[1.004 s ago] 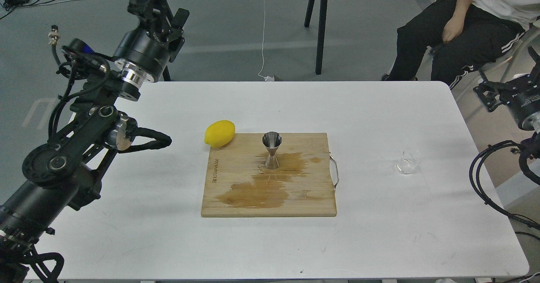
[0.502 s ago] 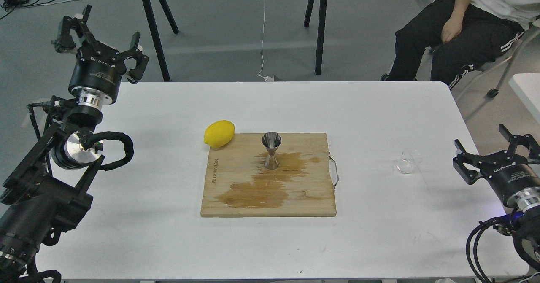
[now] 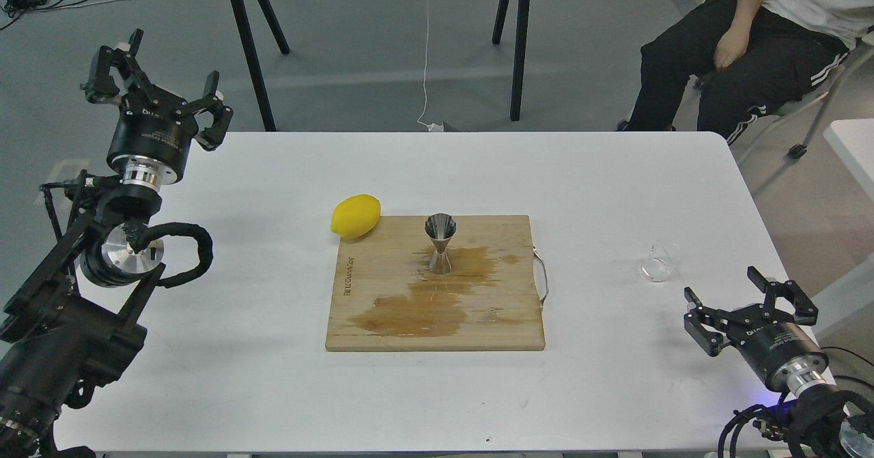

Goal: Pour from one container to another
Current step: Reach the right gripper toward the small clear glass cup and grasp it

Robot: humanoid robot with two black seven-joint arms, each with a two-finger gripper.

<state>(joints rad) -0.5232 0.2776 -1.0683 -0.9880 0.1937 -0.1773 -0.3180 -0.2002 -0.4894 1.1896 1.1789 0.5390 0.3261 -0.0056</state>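
The clear glass cup stands on the white table at the right, apart from the board. The steel hourglass jigger stands upright on the wooden cutting board, beside a brown wet stain. My right gripper is open near the table's front right corner, a short way in front of and to the right of the glass cup, holding nothing. My left gripper is open and empty at the table's far left corner, far from both containers.
A yellow lemon lies at the board's far left corner. A metal handle sticks out of the board's right edge. A seated person is beyond the table at the back right; black stand legs are behind it.
My right gripper has come down and forward along the right edge to the front right corner. My left arm swung down so its open gripper sits at the far left corner.
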